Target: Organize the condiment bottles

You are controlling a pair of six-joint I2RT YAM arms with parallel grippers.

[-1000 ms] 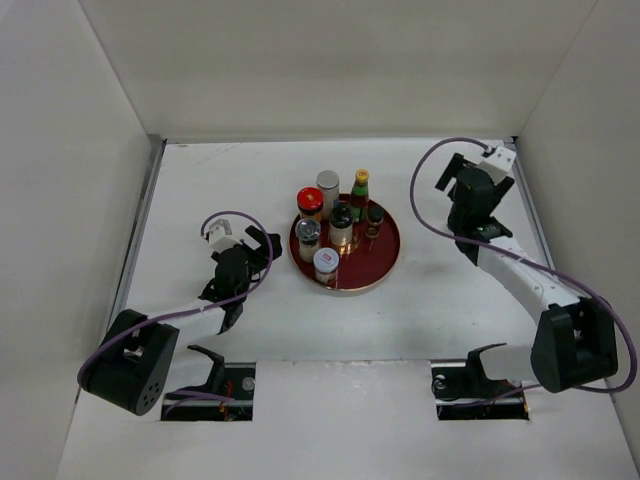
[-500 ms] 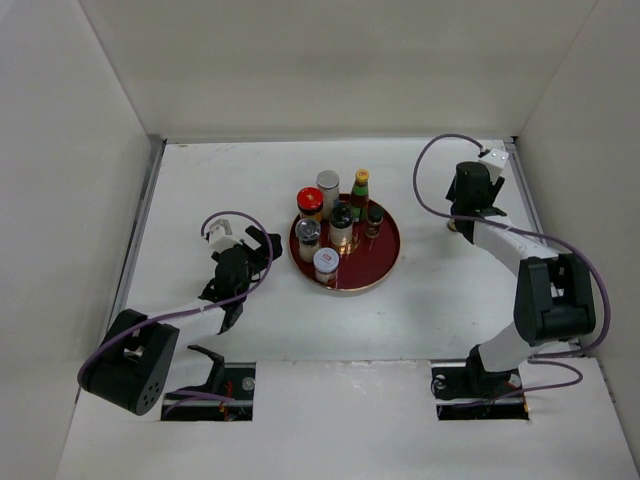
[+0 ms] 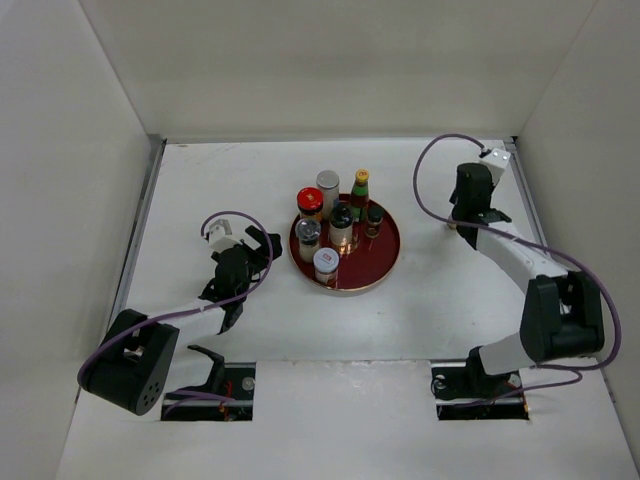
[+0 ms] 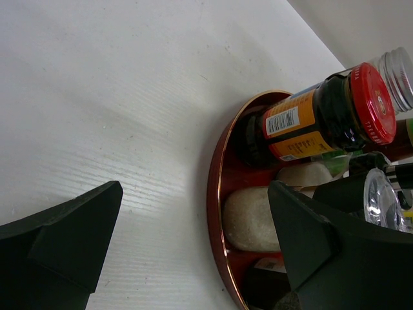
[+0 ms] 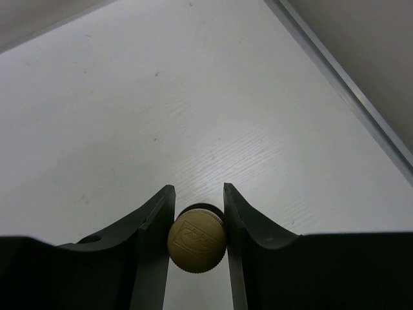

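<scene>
Right pincer [image 5: 198, 194], wider before, now snug on upright tan-capped bottle [image 5: 197, 240]

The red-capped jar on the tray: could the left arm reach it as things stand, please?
Probably yes. The left claw is open beside the tray, and the red-capped jar stands at its back-left rim with bare table on that side; the other bottles crowd it closely, though.

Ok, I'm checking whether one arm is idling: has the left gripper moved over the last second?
No. The left gripper sits at the same spot just left of the red tray, wide open as before.
</scene>
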